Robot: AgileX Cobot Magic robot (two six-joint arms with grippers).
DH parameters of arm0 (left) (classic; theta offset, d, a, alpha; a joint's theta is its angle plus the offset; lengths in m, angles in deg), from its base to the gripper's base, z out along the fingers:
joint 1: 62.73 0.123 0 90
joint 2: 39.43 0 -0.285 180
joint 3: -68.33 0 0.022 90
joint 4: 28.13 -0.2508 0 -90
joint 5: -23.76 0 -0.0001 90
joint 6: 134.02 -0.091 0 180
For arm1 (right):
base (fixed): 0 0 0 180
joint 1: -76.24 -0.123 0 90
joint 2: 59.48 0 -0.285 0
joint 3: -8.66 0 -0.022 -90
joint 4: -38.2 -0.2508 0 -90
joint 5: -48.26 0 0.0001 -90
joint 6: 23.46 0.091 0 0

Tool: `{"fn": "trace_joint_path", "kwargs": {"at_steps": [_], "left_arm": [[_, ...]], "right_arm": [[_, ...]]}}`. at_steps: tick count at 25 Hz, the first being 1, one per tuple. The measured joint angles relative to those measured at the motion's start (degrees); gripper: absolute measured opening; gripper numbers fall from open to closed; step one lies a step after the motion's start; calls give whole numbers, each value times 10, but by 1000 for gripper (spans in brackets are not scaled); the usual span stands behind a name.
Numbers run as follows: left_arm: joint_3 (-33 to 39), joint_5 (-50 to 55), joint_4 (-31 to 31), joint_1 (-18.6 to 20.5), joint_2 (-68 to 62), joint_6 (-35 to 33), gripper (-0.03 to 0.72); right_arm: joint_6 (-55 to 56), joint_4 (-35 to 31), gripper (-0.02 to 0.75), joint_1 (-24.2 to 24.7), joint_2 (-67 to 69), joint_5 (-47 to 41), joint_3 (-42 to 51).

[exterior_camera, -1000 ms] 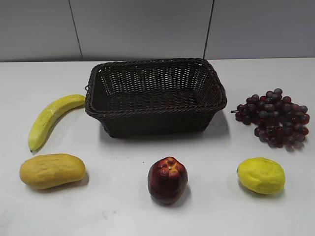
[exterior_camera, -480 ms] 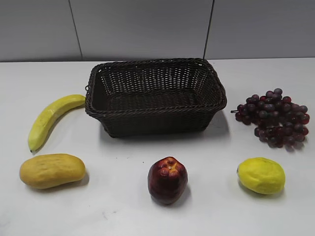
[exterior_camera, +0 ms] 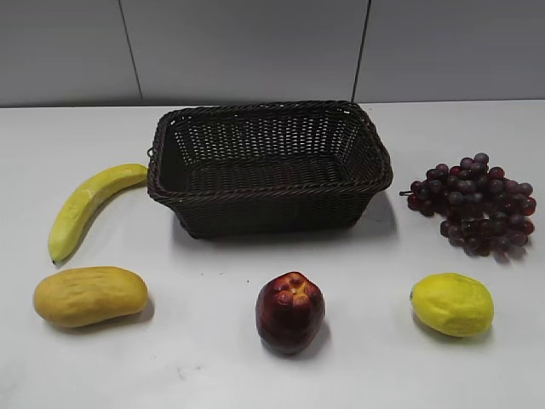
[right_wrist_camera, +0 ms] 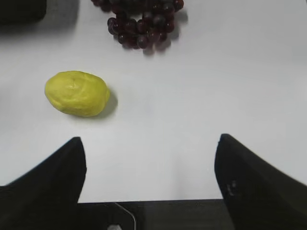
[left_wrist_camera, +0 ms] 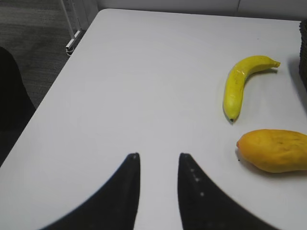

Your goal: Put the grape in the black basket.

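Observation:
The grape [exterior_camera: 475,204], a bunch of small dark purple-red grapes, lies on the white table to the right of the black basket [exterior_camera: 269,166]. It also shows at the top of the right wrist view [right_wrist_camera: 141,21]. The basket is woven, rectangular and empty. My right gripper [right_wrist_camera: 150,143] is open and empty above the table's near edge, well short of the grape. My left gripper [left_wrist_camera: 157,157] is open with a narrow gap and empty, over bare table left of the fruit. Neither gripper shows in the exterior view.
A banana [exterior_camera: 85,207] and a mango [exterior_camera: 89,295] lie left of the basket. A dark red apple [exterior_camera: 289,312] sits in front of it. A yellow lemon [exterior_camera: 452,303] lies in front of the grape, between it and my right gripper. The table's left edge [left_wrist_camera: 57,81] is near my left gripper.

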Motion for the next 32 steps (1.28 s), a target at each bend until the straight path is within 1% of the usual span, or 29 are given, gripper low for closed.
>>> {"fn": "trace_joint_path", "kwargs": {"at_steps": [3,11,18,20,25,28,32], "left_arm": [[0,0,0,0,0,0,216],[0,0,0,0,0,0,216],[0,0,0,0,0,0,216],[0,0,0,0,0,0,216],[0,0,0,0,0,0,216],[0,0,0,0,0,0,216],[0,0,0,0,0,0,216]], "right_arm": [[-15,0,625,0,99,8,-42],[-82,-1,609,0,340,66,-166],[-141,-37,598,-2,550,84,-277],[-153,-24,598,-2,605,87,-302],[-161,45,594,-2,723,91,-354],[-164,51,594,-2,770,111,-369],[-195,36,594,-2,803,136,-375]]}}
